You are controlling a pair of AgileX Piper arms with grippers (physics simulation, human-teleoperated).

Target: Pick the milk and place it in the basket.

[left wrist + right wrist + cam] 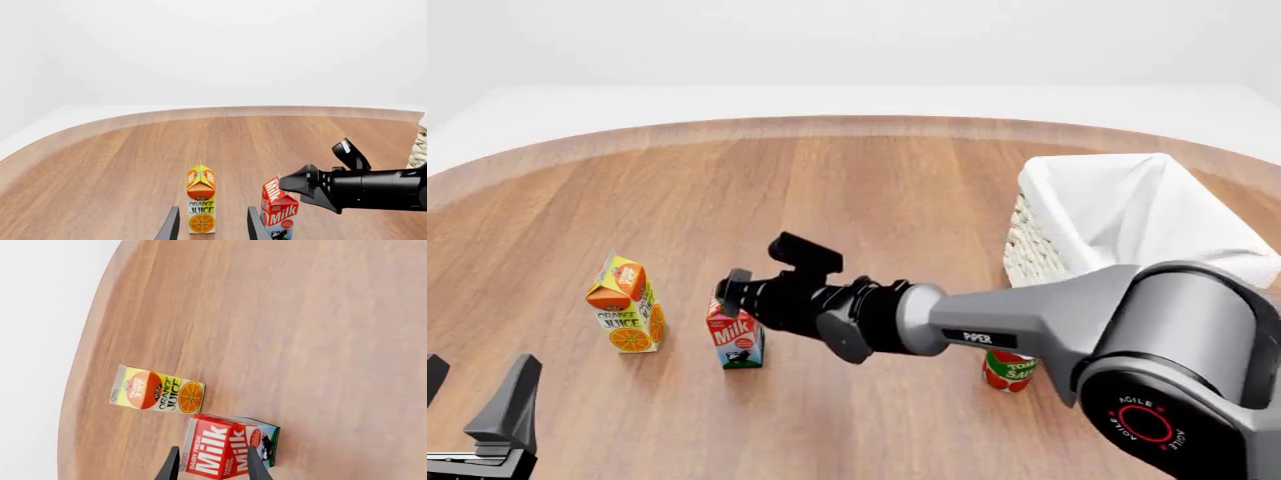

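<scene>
The milk (735, 341) stands upright on the wooden table, a red-topped carton just right of the orange juice carton (625, 306). My right gripper (731, 291) reaches in from the right and is open at the milk's top. In the right wrist view its fingers (172, 466) stand on either side of the milk's red top (223, 446). The left wrist view shows the milk (278, 210) with the right gripper (288, 182) at its top. The basket (1034, 245), cream wicker with white cloth, stands far right. My left gripper (478, 388) is open and empty at the near left.
A red tomato can (1009, 371) stands near right, partly behind the right arm. The orange juice (201, 201) lies straight ahead of the left gripper (213, 210). A sliver of the basket (419, 145) shows in the left wrist view. The table's curved edge runs along the back.
</scene>
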